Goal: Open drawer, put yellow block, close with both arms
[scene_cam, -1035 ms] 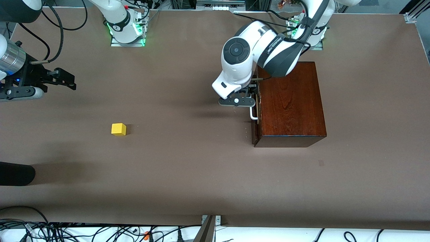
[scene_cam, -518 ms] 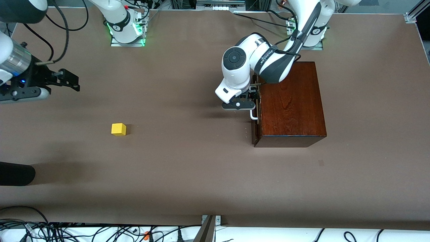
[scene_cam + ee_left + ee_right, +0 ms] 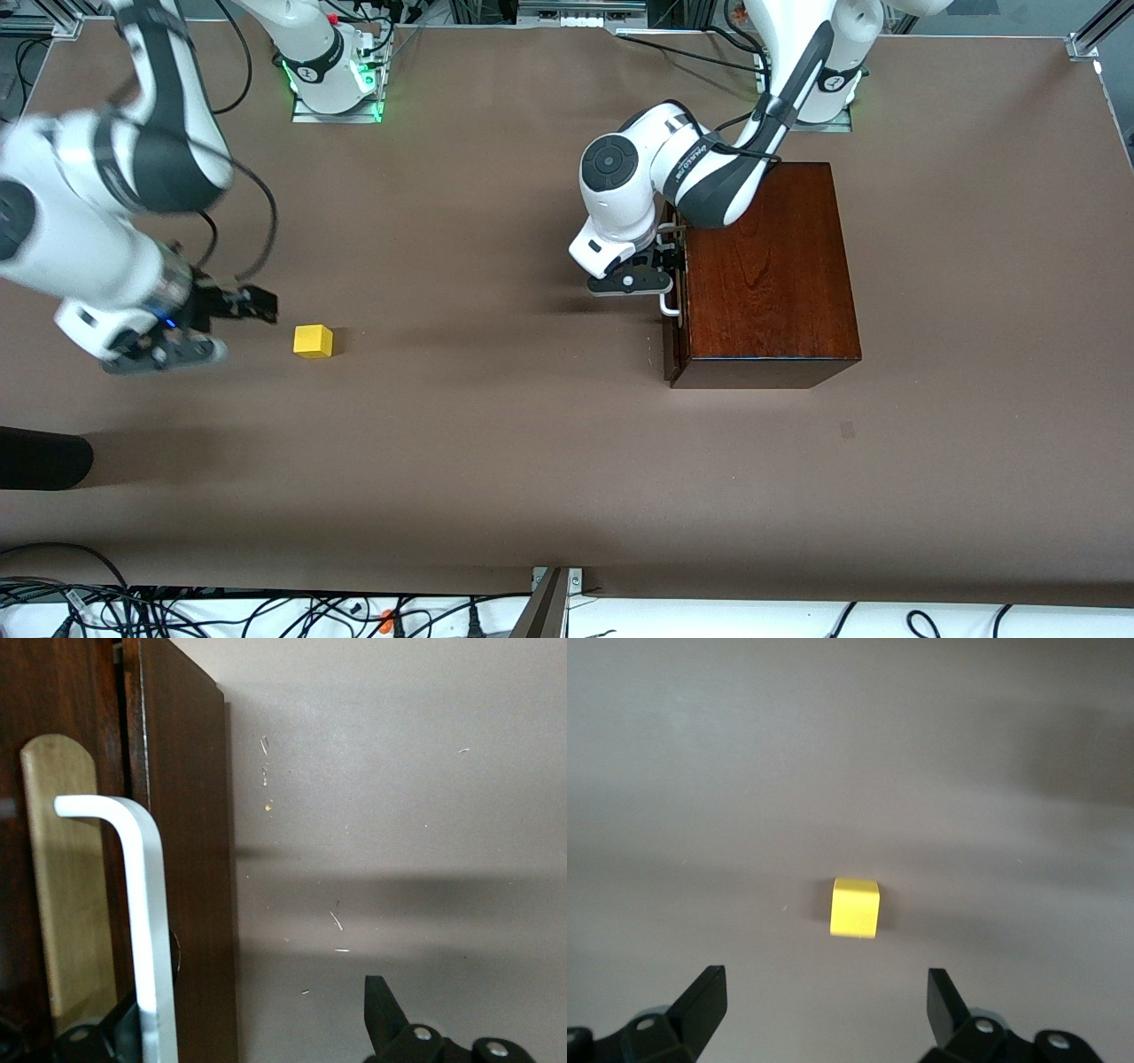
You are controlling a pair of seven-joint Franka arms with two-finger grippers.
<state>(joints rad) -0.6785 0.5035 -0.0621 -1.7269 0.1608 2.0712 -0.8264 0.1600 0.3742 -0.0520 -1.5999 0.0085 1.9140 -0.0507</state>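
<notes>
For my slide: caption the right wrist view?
Open right gripper above brown table, small yellow cube ahead of its jaws.

Bare table (image 3: 496, 425) rings the yellow block (image 3: 314, 340) (right tool (image 3: 252, 306) beside it)

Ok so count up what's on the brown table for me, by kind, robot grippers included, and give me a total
Small bright yellow cube block: 1
Glossy dark-brown wooden drawer box with white bar handle: 1
Black two-finger grippers: 2, the left gripper at the handle, the right gripper beside the block
Total: 4

Handle (image 3: 146, 930) bottom — cut off
</notes>
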